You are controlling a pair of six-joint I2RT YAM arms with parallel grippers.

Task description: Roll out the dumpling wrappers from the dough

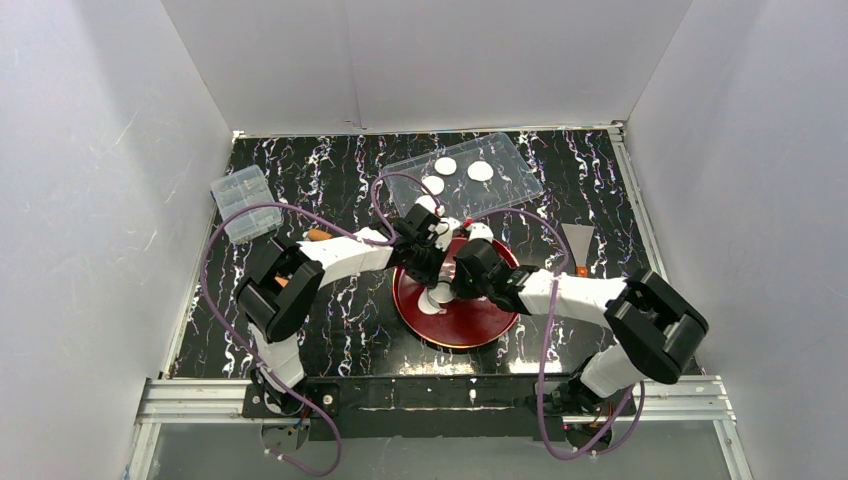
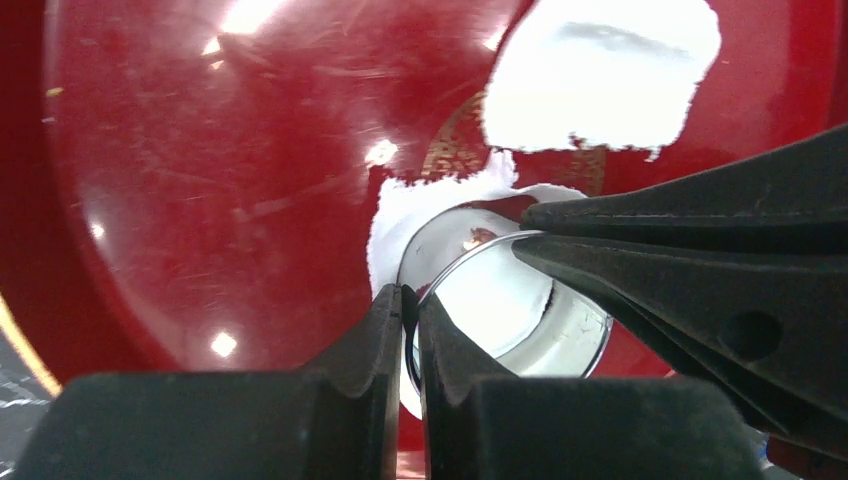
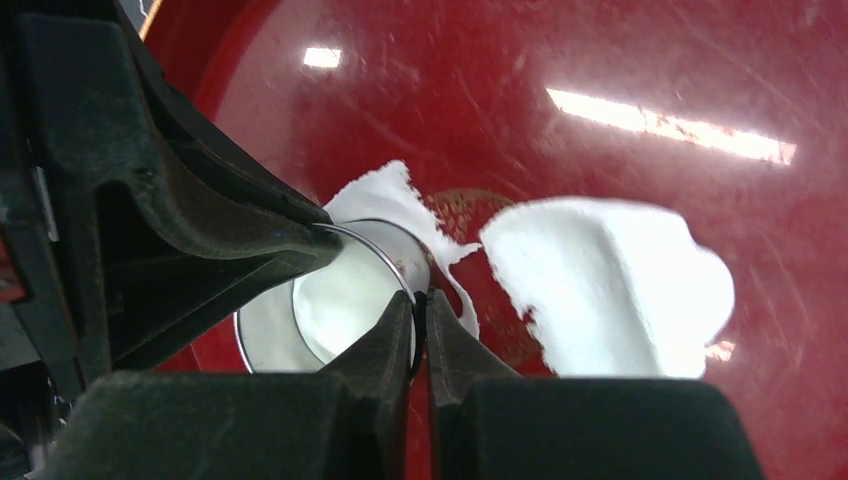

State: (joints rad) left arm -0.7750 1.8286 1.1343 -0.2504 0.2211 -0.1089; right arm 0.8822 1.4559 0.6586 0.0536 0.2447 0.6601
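A round metal ring cutter (image 2: 575,345) stands on the red plate (image 1: 480,330), pressed into a thin white dough sheet. My left gripper (image 2: 411,300) is shut on the cutter's rim on one side. My right gripper (image 3: 421,305) is shut on the rim opposite, and its fingers (image 2: 700,260) cross the left wrist view. White dough fills the cutter (image 3: 335,290). A ragged scrap (image 3: 385,195) lies round it, and a larger ragged piece of dough (image 3: 610,290) lies beside it. Three round wrappers (image 1: 446,165) lie on the clear board (image 1: 510,160) at the back.
A clear plastic box (image 1: 243,203) stands at the back left. A scraper (image 1: 578,243) lies right of the plate. An orange-tipped tool (image 1: 318,236) lies under the left arm. White walls close in the table on three sides.
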